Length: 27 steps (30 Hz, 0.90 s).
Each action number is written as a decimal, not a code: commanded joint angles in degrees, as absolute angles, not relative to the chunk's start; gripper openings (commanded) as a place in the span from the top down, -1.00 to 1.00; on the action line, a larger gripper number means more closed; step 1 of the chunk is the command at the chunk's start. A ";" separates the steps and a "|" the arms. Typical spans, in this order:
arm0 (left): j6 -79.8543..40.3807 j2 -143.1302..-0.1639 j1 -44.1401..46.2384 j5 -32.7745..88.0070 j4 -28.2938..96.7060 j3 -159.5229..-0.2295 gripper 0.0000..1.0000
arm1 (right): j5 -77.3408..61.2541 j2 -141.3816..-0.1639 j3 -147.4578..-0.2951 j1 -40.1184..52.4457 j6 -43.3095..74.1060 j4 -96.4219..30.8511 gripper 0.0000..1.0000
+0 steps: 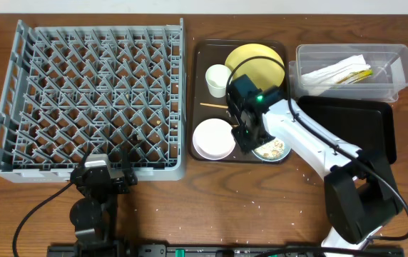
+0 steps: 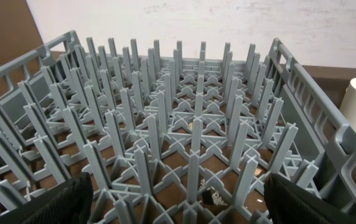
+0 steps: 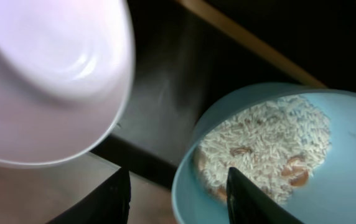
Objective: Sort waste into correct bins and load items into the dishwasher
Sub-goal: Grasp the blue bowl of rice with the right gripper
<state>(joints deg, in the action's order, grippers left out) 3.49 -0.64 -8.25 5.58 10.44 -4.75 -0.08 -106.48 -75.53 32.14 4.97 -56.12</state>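
Note:
My right gripper (image 1: 251, 140) (image 3: 178, 196) hangs low over the near rim of the light blue bowl (image 1: 275, 150) (image 3: 346, 143). One of its fingers (image 3: 252, 199) is inside the bowl over the rice-like food (image 3: 265, 143), and the other stands outside. The jaws are apart, with the rim between them. The white bowl (image 1: 214, 138) (image 3: 47, 74) sits just left of it. A white cup (image 1: 217, 79), a yellow plate (image 1: 257, 63) and a chopstick (image 1: 215, 106) lie on the brown tray (image 1: 197, 50). My left gripper (image 1: 108, 168) (image 2: 178, 205) stands wide open at the near wall of the grey dish rack (image 1: 182, 93) (image 2: 190, 124).
A clear tub (image 1: 396, 53) holding white wrappers with yellow-green print (image 1: 339, 71) stands at the back right. The shallow black tray (image 1: 354, 128) lies in front of it, partly under my right arm. No crumbs dot the table's front edge.

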 commanded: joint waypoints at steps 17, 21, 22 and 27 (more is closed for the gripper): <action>4.27 -0.38 -8.38 4.95 11.00 -3.33 -0.78 | 1.65 -106.56 -68.16 32.75 -0.36 -46.83 0.98; 4.27 -0.38 -8.40 4.93 11.00 -3.33 -0.78 | -0.16 -105.10 -70.70 32.75 0.16 -50.04 0.97; 4.29 -0.38 -8.40 4.95 11.00 -3.33 -0.79 | -1.17 -104.40 -71.68 32.62 0.16 -51.27 0.97; 4.27 -0.38 -8.40 4.95 11.00 -3.33 -0.78 | -6.44 -98.50 -74.91 31.14 0.38 -55.51 0.98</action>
